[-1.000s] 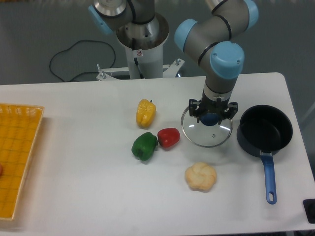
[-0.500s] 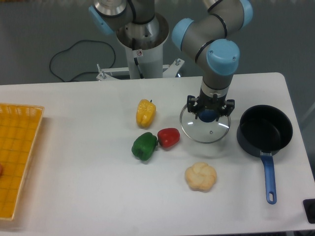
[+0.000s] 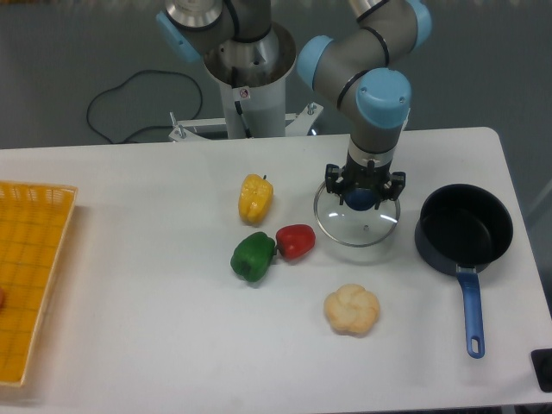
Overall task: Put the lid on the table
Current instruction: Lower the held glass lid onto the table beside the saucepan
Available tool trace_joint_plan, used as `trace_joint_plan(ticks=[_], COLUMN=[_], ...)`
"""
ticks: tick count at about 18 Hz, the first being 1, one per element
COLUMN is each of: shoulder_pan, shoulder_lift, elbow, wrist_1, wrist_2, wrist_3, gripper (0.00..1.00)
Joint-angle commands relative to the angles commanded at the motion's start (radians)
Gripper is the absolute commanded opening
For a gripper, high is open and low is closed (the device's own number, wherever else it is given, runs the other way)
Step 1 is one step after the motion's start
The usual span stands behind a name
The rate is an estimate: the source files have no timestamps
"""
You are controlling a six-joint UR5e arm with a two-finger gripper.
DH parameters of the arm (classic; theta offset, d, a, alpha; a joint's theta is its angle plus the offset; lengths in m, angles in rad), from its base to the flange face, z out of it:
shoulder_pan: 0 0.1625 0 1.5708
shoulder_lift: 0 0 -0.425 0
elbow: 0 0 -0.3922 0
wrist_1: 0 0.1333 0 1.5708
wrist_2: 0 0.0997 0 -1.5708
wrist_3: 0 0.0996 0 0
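The round glass lid (image 3: 357,222) with a thin metal rim hangs just above the white table (image 3: 172,319), between the red pepper and the black pot. My gripper (image 3: 363,197) points straight down over the lid's centre and is shut on its blue knob (image 3: 362,199). The lid looks level; whether its rim touches the tabletop I cannot tell.
A black saucepan (image 3: 464,228) with a blue handle stands to the right of the lid. A red pepper (image 3: 296,241), green pepper (image 3: 253,256) and yellow pepper (image 3: 255,197) lie to its left. A pale bun-like object (image 3: 352,310) sits in front. A yellow mesh tray (image 3: 30,276) is at the far left edge.
The gripper with the lid has drifted slightly left and toward the back of the table, away from the saucepan.
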Motion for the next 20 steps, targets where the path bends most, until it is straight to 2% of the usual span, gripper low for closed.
trace_joint_plan(ticks=[3, 12, 20], shoulder_pan=[-0.002, 0.008, 0.011], shoulder_lift=[0.002, 0.025, 0.018], elbow=[-0.040, -0.095, -0.103], wrist_1=[0.048, 0.060, 0.072], wrist_2=[0.000, 0.002, 0.002], wrist_3=[0.002, 0.031, 0.031], gripper=[0.53, 0.53, 0.53])
